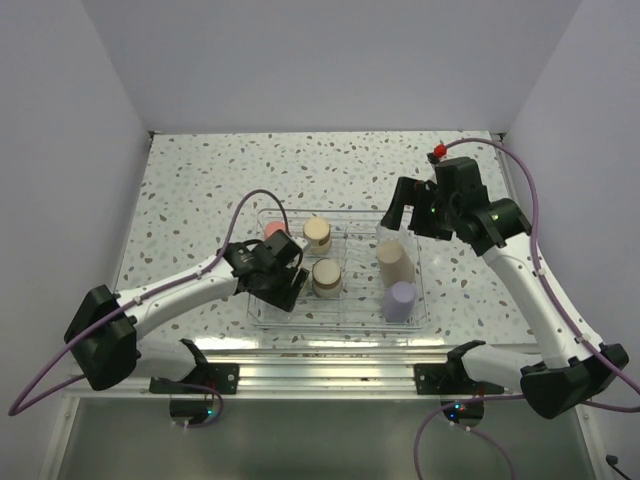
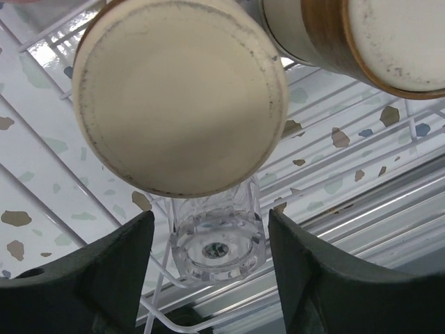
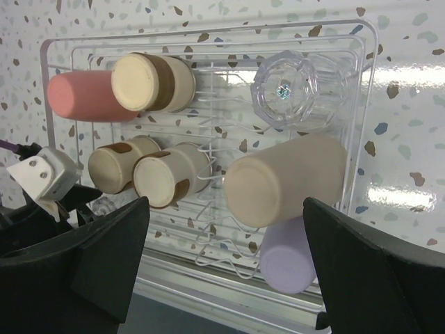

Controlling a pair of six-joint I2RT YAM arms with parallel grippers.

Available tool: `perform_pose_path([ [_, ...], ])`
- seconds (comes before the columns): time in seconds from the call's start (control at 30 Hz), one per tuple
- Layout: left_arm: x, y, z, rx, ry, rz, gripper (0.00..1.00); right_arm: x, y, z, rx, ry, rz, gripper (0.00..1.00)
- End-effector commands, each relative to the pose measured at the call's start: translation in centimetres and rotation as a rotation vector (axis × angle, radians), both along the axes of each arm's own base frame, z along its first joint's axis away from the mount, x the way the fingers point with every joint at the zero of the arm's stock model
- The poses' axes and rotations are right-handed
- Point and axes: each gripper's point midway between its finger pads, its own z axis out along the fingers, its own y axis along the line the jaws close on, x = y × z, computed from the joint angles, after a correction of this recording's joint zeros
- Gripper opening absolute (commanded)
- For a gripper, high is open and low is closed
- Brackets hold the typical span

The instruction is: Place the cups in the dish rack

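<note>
Clear cup (image 2: 218, 247) is flanked by the left gripper (image 2: 211, 216), jaws released (narrow gaps visible), low in frame; the right gripper (image 3: 226, 202) is held spread, empty, at the upper right of the dish rack (image 3: 229, 104).

The top view looks steeply down from high at the near side, wide enough for the whole counter (image 1: 200, 180) and rack (image 1: 340, 322). The left wrist view sits very close, low over the rack floor, the left claw (image 2: 208, 236) framing a clear cup (image 2: 217, 249). The right wrist view looks down past the right claw (image 3: 224, 209) from higher, taking in the entire rack, which all three views share.
</note>
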Motion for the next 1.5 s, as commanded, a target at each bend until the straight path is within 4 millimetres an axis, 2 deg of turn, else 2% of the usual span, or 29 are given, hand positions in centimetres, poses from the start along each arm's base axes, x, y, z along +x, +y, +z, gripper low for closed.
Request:
perform_pose_path([
  [0.0, 0.2, -1.0, 1.5, -0.059, -0.021, 0.000, 0.73, 0.1, -0.3, -0.1, -0.025, -0.017, 0.014, 0.95],
  [0.1, 0.1, -1.4, 2.6, -0.096, -0.033, -0.010, 0.81, 0.2, -0.2, -0.1, -0.023, -0.016, 0.019, 0.95],
  [0.17, 0.1, -1.4, 3.4, -0.106, -0.042, -0.010, 0.82, 0.3, -0.2, -0.1, -0.026, -0.018, 0.023, 0.95],
  [0.33, 1.1, -2.2, 7.9, -0.178, -0.116, -0.006, 0.86, 0.4, -0.3, 0.4, -0.038, -0.037, 0.036, 0.96],
  [0.37, 1.4, -2.3, 8.7, -0.184, -0.138, -0.007, 0.86, 0.5, -0.3, 0.6, -0.039, -0.042, 0.034, 0.96],
  [0.4, 2.0, -2.7, 10.4, -0.206, -0.171, -0.002, 0.87, 0.4, -0.3, 0.7, -0.042, -0.047, 0.040, 0.96],
  [0.47, 2.7, -2.7, 11.9, -0.204, -0.206, -0.003, 0.89, 0.5, -0.4, 1.0, -0.043, -0.056, 0.041, 0.96],
  [0.5, 3.4, -3.1, 13.7, -0.226, -0.242, 0.002, 0.89, 0.4, -0.3, 1.1, -0.041, -0.057, 0.043, 0.96],
  [0.57, 4.5, -3.3, 15.8, -0.226, -0.289, 0.014, 0.90, 0.4, -0.3, 1.3, -0.041, -0.065, 0.045, 0.96],
  [0.7, 7.0, -2.0, 17.7, -0.195, -0.355, 0.105, 0.93, 0.3, -0.1, 2.0, -0.023, -0.087, 0.062, 0.97],
  [0.73, 7.6, -1.4, 17.9, -0.196, -0.360, 0.133, 0.93, 0.2, 0.0, 2.3, -0.014, -0.097, 0.070, 0.97],
  [0.77, 9.1, 0.4, 17.9, -0.193, -0.368, 0.200, 0.93, 0.1, 0.2, 2.6, -0.005, -0.105, 0.077, 0.97],
  [0.83, 10.8, 2.2, 18.4, -0.206, -0.400, 0.273, 0.93, 0.0, 0.5, 3.2, 0.010, -0.118, 0.090, 0.98],
  [0.87, 12.1, 4.3, 18.4, -0.191, -0.416, 0.343, 0.93, 0.0, 0.6, 3.8, 0.020, -0.131, 0.100, 0.98],
  [0.93, 13.7, 6.6, 18.8, -0.154, -0.470, 0.435, 0.94, -0.2, 1.2, 4.8, 0.046, -0.156, 0.128, 0.98],
  [1.03, 15.4, 11.1, 18.8, -0.069, -0.561, 0.631, 1.00, -0.3, 1.3, 6.0, 0.067, -0.192, 0.134, 0.98],
  [1.07, 15.6, 12.8, 17.8, -0.042, -0.565, 0.688, 1.00, -0.5, 1.2, 6.4, 0.073, -0.208, 0.135, 0.98],
  [1.1, 16.8, 13.4, 18.3, -0.078, -0.627, 0.728, 1.00, -0.5, 1.3, 6.8, 0.078, -0.230, 0.142, 0.98],
  [1.13, 16.8, 14.6, 18.9, -0.104, -0.680, 0.777, 1.00, -0.6, 1.2, 6.8, 0.083, -0.241, 0.142, 0.98],
  [1.17, 16.6, 16.5, 16.4, -0.075, -0.672, 0.830, 1.00, -0.7, 1.0, 6.3, 0.078, -0.243, 0.131, 0.98],
  [1.2, 16.8, 17.3, 16.0, -0.088, -0.711, 0.862, 1.00, -1.0, 0.8, 7.1, 0.094, -0.287, 0.119, 0.98],
  [1.23, 17.6, 18.1, 17.6, -0.154, -0.822, 0.918, 1.00, -1.2, 0.5, 7.2, 0.100, -0.302, 0.107, 0.98],
  [1.27, 17.0, 19.3, 14.4, -0.112, -0.810, 0.950, 1.00, -1.2, 0.0, 6.4, 0.086, -0.303, 0.078, 0.98],
  [1.3, 17.8, 19.7, 15.1, -0.154, -0.894, 0.977, 1.00, -1.6, -0.6, 7.1, 0.103, -0.337, 0.044, 0.98],
  [1.33, 17.4, 20.5, 14.7, -0.130, -0.935, 0.985, 1.00, -1.8, -1.1, 6.3, 0.095, -0.329, 0.013, 0.98],
  [1.37, 16.7, 21.0, 11.8, -0.085, -0.920, 0.982, 1.00, -1.9, -1.7, 6.3, 0.089, -0.339, -0.016, 0.98],
  [1.4, 17.4, 21.1, 12.7, -0.125, -1.001, 0.993, 1.00, -2.5, -1.9, 6.9, 0.103, -0.368, -0.018, 0.98],
  [1.43, 17.2, 21.8, 12.1, -0.090, -1.029, 0.998, 1.00, -2.7, -2.1, 6.6, 0.102, -0.369, -0.017, 0.98],
  [1.47, 16.5, 22.3, 9.5, -0.044, -1.014, 0.990, 1.00, -3.0, -2.1, 6.7, 0.104, -0.376, -0.015, 0.98],
])
